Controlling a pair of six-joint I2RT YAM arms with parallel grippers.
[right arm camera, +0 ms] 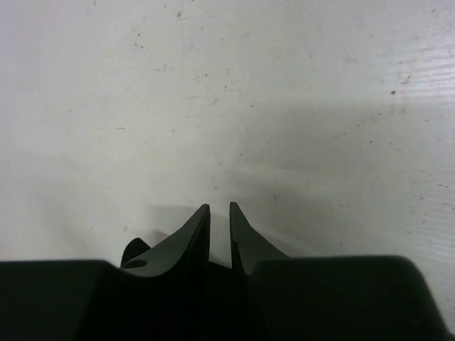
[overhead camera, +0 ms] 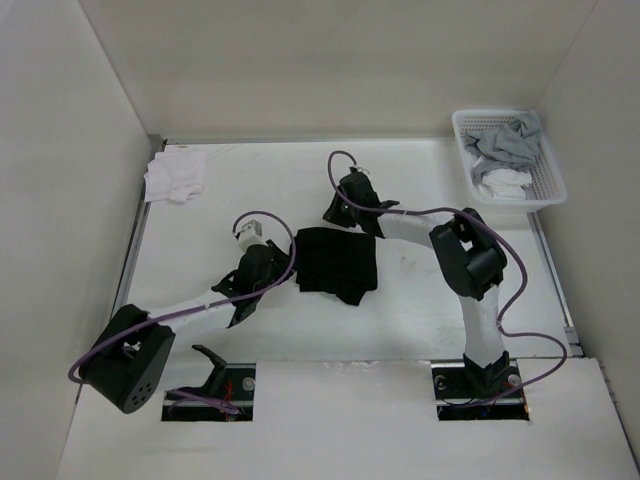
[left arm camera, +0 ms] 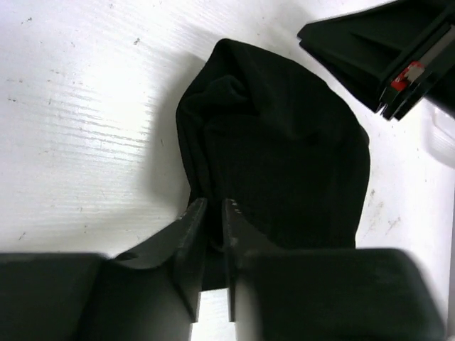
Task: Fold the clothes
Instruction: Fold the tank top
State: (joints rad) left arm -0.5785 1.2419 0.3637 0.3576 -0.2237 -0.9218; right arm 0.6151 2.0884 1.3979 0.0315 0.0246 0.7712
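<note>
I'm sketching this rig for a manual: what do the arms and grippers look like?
The left arm and right arm each have white links between bulky black joints, with a purple cable looping alongside. The jaws are black and taper to curved points. The right gripper bears a small red mark.

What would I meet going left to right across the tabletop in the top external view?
white cloth garment → left gripper → black T-shirt → basket holding grey and white garments. The right gripper overlaps the T-shirt, so it is left out.
</note>
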